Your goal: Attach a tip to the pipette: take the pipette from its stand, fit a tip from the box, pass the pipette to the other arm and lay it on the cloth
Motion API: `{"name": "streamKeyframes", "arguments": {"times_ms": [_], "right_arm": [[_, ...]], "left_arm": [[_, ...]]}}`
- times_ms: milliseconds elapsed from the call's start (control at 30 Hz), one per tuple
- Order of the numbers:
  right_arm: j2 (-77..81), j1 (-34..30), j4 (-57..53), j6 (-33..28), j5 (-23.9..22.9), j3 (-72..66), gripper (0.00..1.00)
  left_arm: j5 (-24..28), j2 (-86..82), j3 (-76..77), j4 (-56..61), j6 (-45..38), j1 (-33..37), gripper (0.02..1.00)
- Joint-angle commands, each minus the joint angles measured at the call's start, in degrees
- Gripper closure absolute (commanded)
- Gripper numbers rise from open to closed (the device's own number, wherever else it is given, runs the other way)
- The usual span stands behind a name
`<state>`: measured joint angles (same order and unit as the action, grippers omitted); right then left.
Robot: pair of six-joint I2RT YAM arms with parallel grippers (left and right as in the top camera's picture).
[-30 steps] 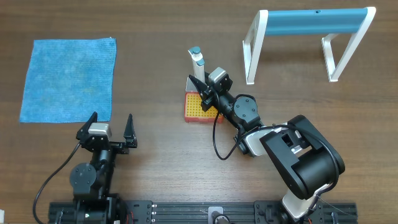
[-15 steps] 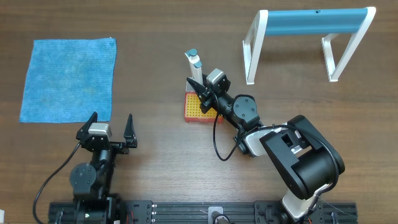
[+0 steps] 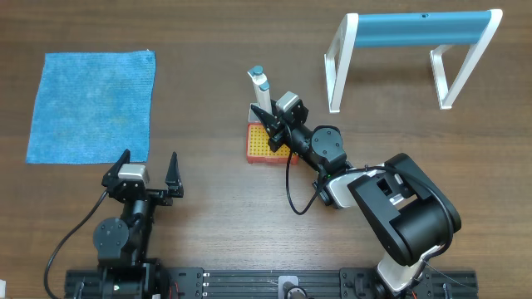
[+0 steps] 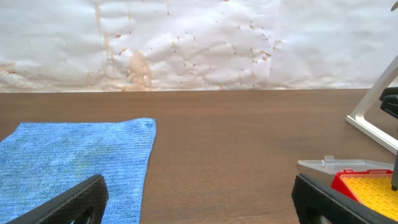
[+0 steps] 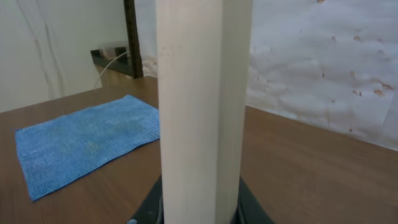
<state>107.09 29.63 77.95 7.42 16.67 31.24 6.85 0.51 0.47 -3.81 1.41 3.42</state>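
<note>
Brown wooden table carries everything. Landmark is the red tip box with a yellow rack, near the table's middle.

- White-framed pipette stand with a blue top bar: to the right of the box and farther from the arm bases, well apart. Nothing hangs on it.
- Blue woven cloth: lies flat, well left of the box, with nothing on it.
- Left gripper: left of the box and nearer the bases, well apart. Its fingers are spread wide and hold nothing.
- Right gripper: right at the box, partly covering it in the top view. Its fingers are clamped on the white pipette with a blue-grey cap.
- The pipette is off the stand and held about upright. Its top shows just past the box's far edge. The lower end is hidden, so I can't tell whether a tip is fitted.
</note>
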Motion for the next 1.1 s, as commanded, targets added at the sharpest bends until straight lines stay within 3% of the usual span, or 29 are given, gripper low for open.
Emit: {"name": "streamKeyframes", "arguments": {"times_ms": [33,833,1100], "right_arm": [[0.39,-0.35,-0.24,-0.61,0.57,-0.28,0.919],[0.39,-0.35,-2.54,-0.61,2.49,-0.81,0.921],[0.39,-0.42,-8.35,-0.87,2.45,-0.81,0.921]], "left_arm": [[-0.42,-0.33,-0.15,-0.31,-0.15,-0.07,0.064],[-0.42,-0.31,-0.15,-0.31,-0.13,-0.07,0.066],[-0.42,-0.33,-0.15,-0.31,-0.15,-0.07,0.064]]}}
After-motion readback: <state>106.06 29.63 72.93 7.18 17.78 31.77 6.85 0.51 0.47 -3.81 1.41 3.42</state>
